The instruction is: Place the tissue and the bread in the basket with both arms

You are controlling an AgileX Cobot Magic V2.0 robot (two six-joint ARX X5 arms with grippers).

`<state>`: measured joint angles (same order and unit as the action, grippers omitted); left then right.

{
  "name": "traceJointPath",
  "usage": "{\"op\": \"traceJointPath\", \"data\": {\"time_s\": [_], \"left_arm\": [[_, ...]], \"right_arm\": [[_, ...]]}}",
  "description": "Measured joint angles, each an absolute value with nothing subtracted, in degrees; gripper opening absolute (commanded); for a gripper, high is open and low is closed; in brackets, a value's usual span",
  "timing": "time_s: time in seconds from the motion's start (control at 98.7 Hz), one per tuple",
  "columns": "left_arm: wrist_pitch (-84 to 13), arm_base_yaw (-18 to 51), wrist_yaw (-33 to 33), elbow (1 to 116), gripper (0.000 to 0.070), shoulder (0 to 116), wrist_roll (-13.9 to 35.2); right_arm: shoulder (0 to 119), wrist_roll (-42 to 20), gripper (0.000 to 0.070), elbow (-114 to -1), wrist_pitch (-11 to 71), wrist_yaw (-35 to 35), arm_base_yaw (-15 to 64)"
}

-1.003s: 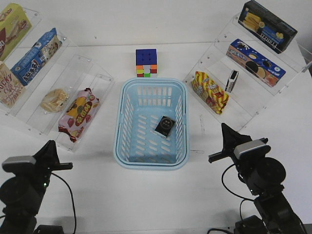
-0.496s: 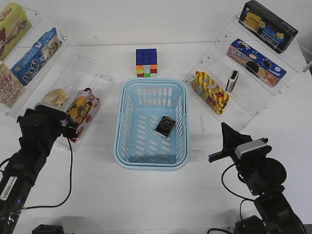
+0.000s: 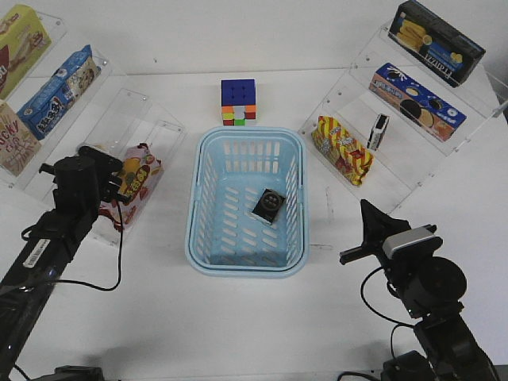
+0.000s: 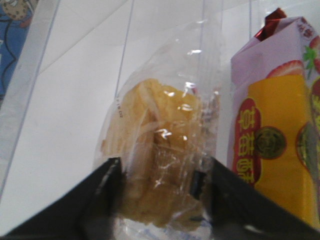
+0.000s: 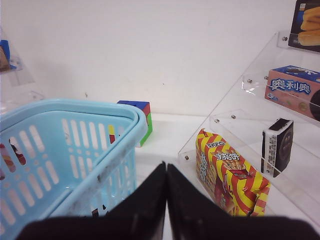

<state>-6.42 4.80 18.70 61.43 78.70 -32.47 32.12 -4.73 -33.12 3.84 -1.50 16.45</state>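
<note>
At the near right, the right gripper (image 3: pixel 367 213) is held above the bare table (image 3: pixel 238 317), its two pointed fingers pressed together with nothing between them, as the right wrist view (image 5: pixel 166 172) confirms. Beyond it, at the centre, the light blue basket (image 3: pixel 197 198) is seen with one black tissue pack (image 3: pixel 270 205) lying flat on its slotted floor, toward the right wall. At the left, the left arm (image 3: pixel 48 238) is extended over the clear acrylic shelf (image 3: pixel 151 119), and its wrist hides the bread from the front view. In the left wrist view the left gripper (image 4: pixel 160 182) is shown with its jaws apart, one finger on each side of the wrapped bread (image 4: pixel 160 150); whether the pads press the wrap cannot be told. The bread lies on the left shelf, just beside the pink snack bag (image 4: pixel 280 125), which lies on its right. On the right shelf, the yellow-red striped bag (image 3: pixel 341 151) occupies the nearest tier, with a second tissue pack (image 3: pixel 379 132) standing on edge behind it. A blue cookie box (image 3: pixel 417 101) is placed on the tier beyond. Far centre, a colour cube (image 3: pixel 239 102) stands just behind the basket.
</note>
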Motion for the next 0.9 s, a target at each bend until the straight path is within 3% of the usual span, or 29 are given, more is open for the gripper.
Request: {"op": "traceJointPath", "data": {"time_s": [0.243, 0.334, 0.456, 0.659, 0.78, 0.831, 0.902], "left_arm": [[-10.0, 5.7, 19.3, 66.3, 0.0, 78.5, -32.6], [-12.6, 7.3, 17.0, 70.8, 0.0, 76.9, -30.3], [-13.7, 8.7, 4.1, 76.8, 0.0, 72.4, -22.5], [-12.0, 12.2, -28.0, 78.5, 0.0, 69.7, -4.8], [-16.5, 18.8, -32.6, 77.9, 0.0004, 73.0, -1.2], [-18.2, 21.7, -32.8, 77.5, 0.006, 74.4, -0.5], [-19.4, 24.9, -32.9, 77.4, 0.0286, 75.9, -0.2]], "right_arm": [[32.1, -4.7, 0.0, -33.1, 3.8, -1.5, 16.4], [32.1, -4.7, 0.0, -33.1, 3.8, -1.5, 16.4], [32.1, -4.7, 0.0, -33.1, 3.8, -1.5, 16.4], [32.1, -4.7, 0.0, -33.1, 3.8, -1.5, 16.4], [32.1, -4.7, 0.0, -33.1, 3.8, -1.5, 16.4], [32.1, -4.7, 0.0, -33.1, 3.8, -1.5, 16.4], [32.1, -4.7, 0.0, -33.1, 3.8, -1.5, 16.4]]}}
